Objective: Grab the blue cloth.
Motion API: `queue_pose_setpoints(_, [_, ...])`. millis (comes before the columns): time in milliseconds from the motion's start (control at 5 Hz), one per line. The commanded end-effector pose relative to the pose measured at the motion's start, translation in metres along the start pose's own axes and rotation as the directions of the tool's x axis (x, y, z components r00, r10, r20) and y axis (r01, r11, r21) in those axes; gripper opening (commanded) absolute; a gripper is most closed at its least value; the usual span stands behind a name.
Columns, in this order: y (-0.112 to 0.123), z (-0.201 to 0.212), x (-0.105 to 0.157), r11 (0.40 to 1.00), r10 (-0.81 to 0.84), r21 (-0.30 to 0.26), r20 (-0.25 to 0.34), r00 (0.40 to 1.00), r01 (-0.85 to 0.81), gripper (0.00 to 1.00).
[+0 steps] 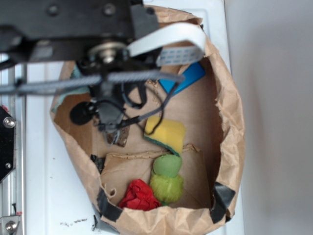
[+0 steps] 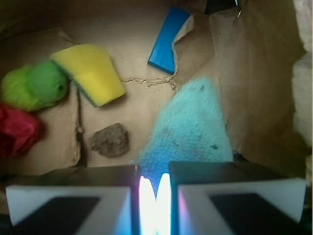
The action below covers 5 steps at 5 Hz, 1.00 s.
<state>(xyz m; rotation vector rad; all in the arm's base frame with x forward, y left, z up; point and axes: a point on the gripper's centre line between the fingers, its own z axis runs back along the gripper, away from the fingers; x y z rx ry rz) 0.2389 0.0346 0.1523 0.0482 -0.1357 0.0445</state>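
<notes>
The blue cloth [image 2: 190,127] is a pale teal terry rag. In the wrist view it spreads out from between my fingers across the brown paper floor, blurred and close to the camera. My gripper [image 2: 155,178] is shut on the cloth's near end, with only a narrow bright slit left between the jaws. In the exterior view my gripper [image 1: 109,123] hangs inside the paper bag at its left side. The arm hides nearly all of the cloth there; only a teal sliver [image 1: 77,74] shows.
All of this lies inside a crumpled brown paper bag [image 1: 230,122] with raised walls. Inside it are a yellow sponge [image 2: 90,73], a bright blue rigid block [image 2: 166,41], two fuzzy green balls [image 2: 34,85], a red crumpled lump [image 2: 17,129] and a brown stone [image 2: 110,140].
</notes>
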Motion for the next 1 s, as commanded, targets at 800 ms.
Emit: queue_pose_setpoints(800, [-0.014,0.032,0.060,0.998,0.056,0.002,0.123,0.991,-0.057,0.00])
